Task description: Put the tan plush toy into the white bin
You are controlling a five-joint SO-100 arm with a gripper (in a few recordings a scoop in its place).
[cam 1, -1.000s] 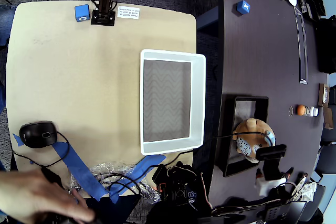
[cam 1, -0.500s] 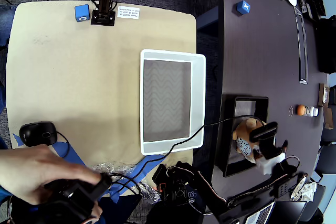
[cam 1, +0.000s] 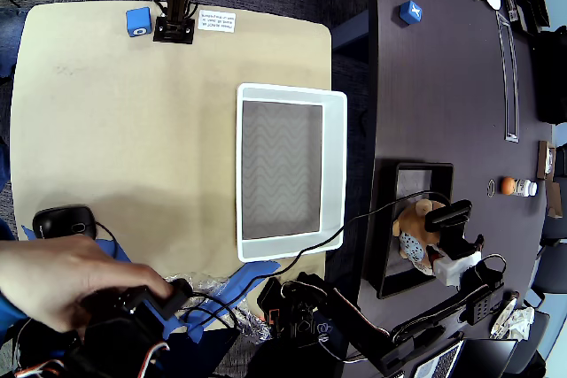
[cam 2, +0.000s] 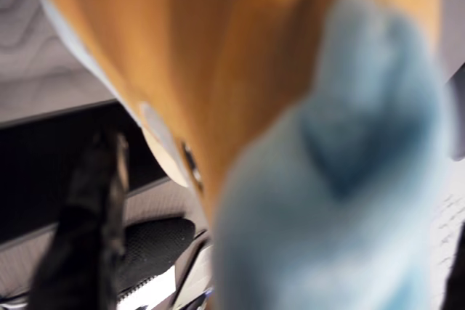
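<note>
Two surfaces meet in the overhead view: a tan desk (cam 1: 115,157) on the left and a dark table (cam 1: 443,86) on the right, with grey carpet beyond the desk's far edge. The white bin (cam 1: 334,174) stands at the desk's right edge, open side up, its grey zigzag bottom bare. A black tray (cam 1: 390,219) sits on the dark table near that table's lower left part. The tan plush toy (cam 1: 415,226) is over this tray, well apart from the bin. The gripper (cam 1: 447,232) is right at the toy, covering its right side, so much of the toy is hidden. Whether the fingers are clamped on it or merely touching cannot be told. In the wrist view the toy (cam 2: 240,63) is pressed close to the lens and badly blurred: orange-tan fur and a pale blue paw, with a dark finger (cam 2: 87,230) at lower left.

A cable runs from the desk's near edge across the bin's near right corner to the gripper. At the desk's near left corner lie a black mouse (cam 1: 62,223), blue tape strips (cam 1: 133,285) and a person's hand (cam 1: 62,276). A blue cube (cam 1: 137,21) sits at the desk's far edge, another blue cube (cam 1: 408,12) on the dark table.
</note>
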